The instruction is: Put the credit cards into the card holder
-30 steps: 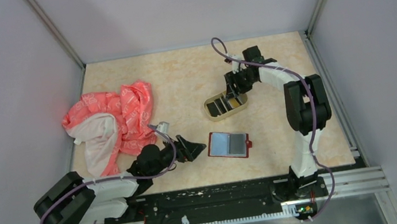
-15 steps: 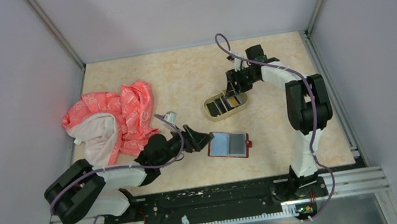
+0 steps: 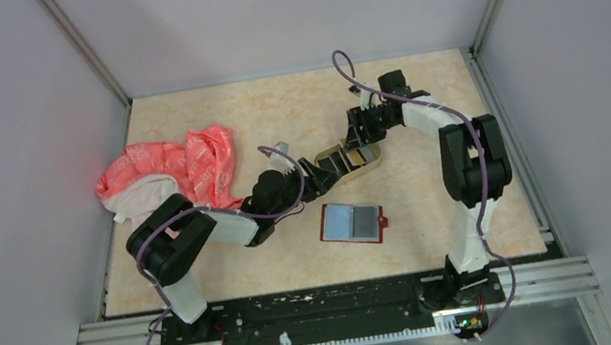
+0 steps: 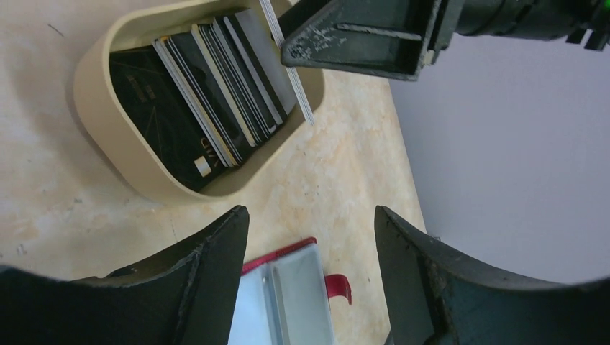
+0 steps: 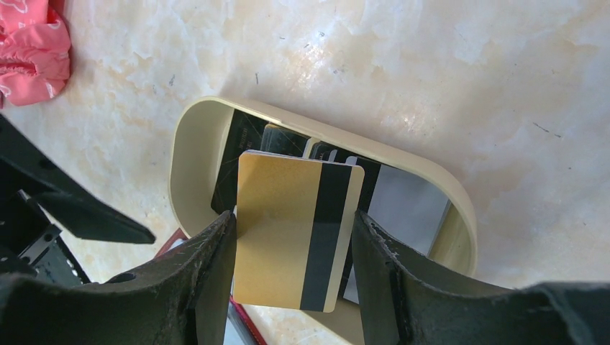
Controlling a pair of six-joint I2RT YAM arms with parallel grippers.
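Marbled table (image 3: 259, 116): gold card (image 5: 277, 230) on end

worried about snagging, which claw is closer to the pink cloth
Left. The left claw is open right of the pink cloth, at the left end of the tan tray. The right claw is farther right, over the tray, pinching a gold card.

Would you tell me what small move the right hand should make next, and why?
Probably lift the right hand a little and start toward the red card holder. It grips the gold card over the tan tray, the holder lies open nearby, and the open left hand is close beside the tray.
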